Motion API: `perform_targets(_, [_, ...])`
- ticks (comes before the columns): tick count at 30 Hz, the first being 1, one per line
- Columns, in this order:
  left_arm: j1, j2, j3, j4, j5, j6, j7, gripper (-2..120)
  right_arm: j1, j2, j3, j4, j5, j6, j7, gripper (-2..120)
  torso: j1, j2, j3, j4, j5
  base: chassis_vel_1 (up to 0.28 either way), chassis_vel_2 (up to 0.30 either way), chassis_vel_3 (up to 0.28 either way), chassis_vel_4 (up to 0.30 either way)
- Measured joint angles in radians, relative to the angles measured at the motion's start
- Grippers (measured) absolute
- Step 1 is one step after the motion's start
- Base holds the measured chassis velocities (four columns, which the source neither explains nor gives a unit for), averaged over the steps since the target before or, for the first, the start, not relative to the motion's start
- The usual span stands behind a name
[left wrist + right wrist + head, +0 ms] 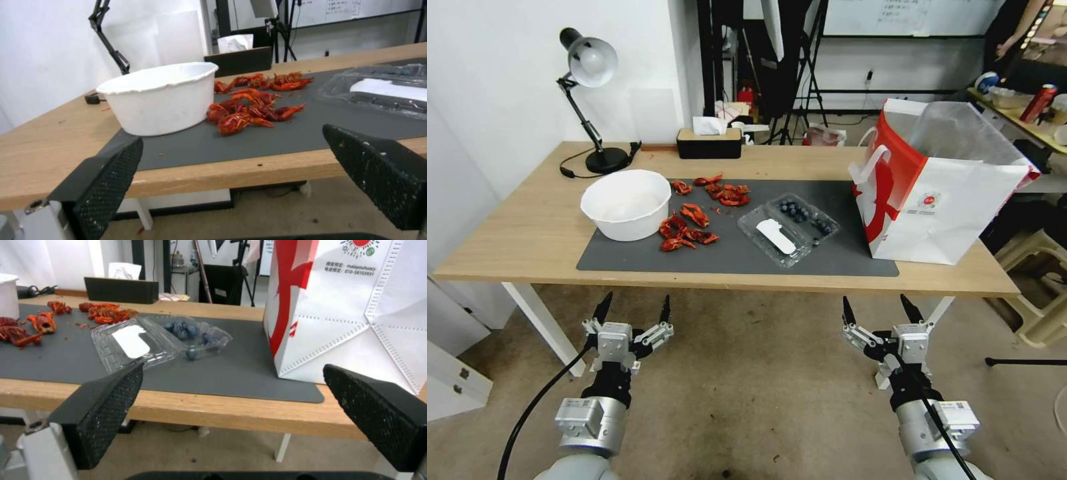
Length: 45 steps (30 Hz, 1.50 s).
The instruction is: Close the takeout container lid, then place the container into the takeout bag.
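The takeout container (pixel 788 229) lies open on the grey mat (pixel 827 257), its lid (pixel 775 238) flat toward the bench (pixel 514 227) edge, beside the takeout bag (pixel 940 193). Both the left pincer (pixel 632 311) and right pincer (pixel 882 311) hang spread in front of the bench. The right wrist view shows blueberries (pixel 186 331) (the left wrist view catches crayfish (pixel 249 110) by a white bowl (pixel 160 96)).

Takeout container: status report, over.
Left gripper and right gripper open, short of table. Takeout container open flat on mat, lid unclosed. Takeout bag upright beside it.
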State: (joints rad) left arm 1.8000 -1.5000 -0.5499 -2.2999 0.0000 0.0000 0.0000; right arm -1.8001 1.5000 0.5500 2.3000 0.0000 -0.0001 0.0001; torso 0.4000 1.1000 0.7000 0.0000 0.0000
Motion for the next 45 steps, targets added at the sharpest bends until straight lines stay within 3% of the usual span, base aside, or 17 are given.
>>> perform_targets(15, [0.0,0.0,0.0,0.0,0.0,0.0,0.0,100,0.0,0.0,0.0,0.0,0.0,0.0,0.0,100,0.0,0.0,0.0,0.0,0.0001,0.0,0.0,0.0,0.0])
perform_targets(18, [0.0,0.004,0.005,-0.001,-0.006,0.004,-0.009,100,-0.005,-0.002,0.001,0.01,0.001,-0.035,-0.026,100,0.0,0.0,0.0,0.0001,0.0001,0.0,0.0,0.0,0.0])
perform_targets(19, [0.002,0.02,0.027,-0.012,-0.029,0.024,-0.041,100,-0.014,-0.007,0.005,0.028,0.002,-0.093,-0.069,100,0.0,0.0,0.0,0.0001,0.0,0.0,0.0,0.0,0.0])
perform_targets(20, [0.002,0.02,0.027,-0.012,-0.029,0.024,-0.041,100,-0.014,-0.007,0.005,0.028,0.002,-0.093,-0.069,100,0.0,0.0,0.0,0.0001,0.0,0.0,0.0,0.0,0.0])
perform_targets(23, [0.011,0.08,0.108,-0.053,-0.112,0.099,-0.162,100,-0.022,-0.013,0.007,0.045,0.004,-0.146,-0.109,100,0.0,0.0,0.0,0.0001,0.0002,0.0,0.0,0.0,0.0])
perform_targets(26, [0.014,0.096,0.131,-0.065,-0.136,0.12,-0.195,100,-0.027,-0.016,0.009,0.056,0.005,-0.178,-0.134,100,0.0,0.0,0.0,0.0,0.0001,0.0,0.0,0.0,0.0])
perform_targets(27, [0.02,0.137,0.185,-0.093,-0.193,0.17,-0.277,100,-0.023,-0.027,0.013,0.063,0.016,-0.218,-0.173,100,0.0,0.0,0.0,0.0,-0.0001,0.0,0.0,0.0,0.0])
perform_targets(31, [0.022,0.156,0.213,-0.104,-0.233,0.147,-0.325,100,-0.013,-0.037,0.015,0.063,0.023,-0.225,-0.184,100,0.0,0.0,0.0,0.0,0.0001,0.0,0.0,0.0,0.0])
perform_targets(45, [0.023,0.15,0.206,-0.101,-0.221,0.106,-0.305,100,0.009,-0.049,0.015,0.059,0.054,-0.213,-0.174,100,0.0,0.0,0.0,0.0,0.0001,0.0,0.0,0.0,0.0])
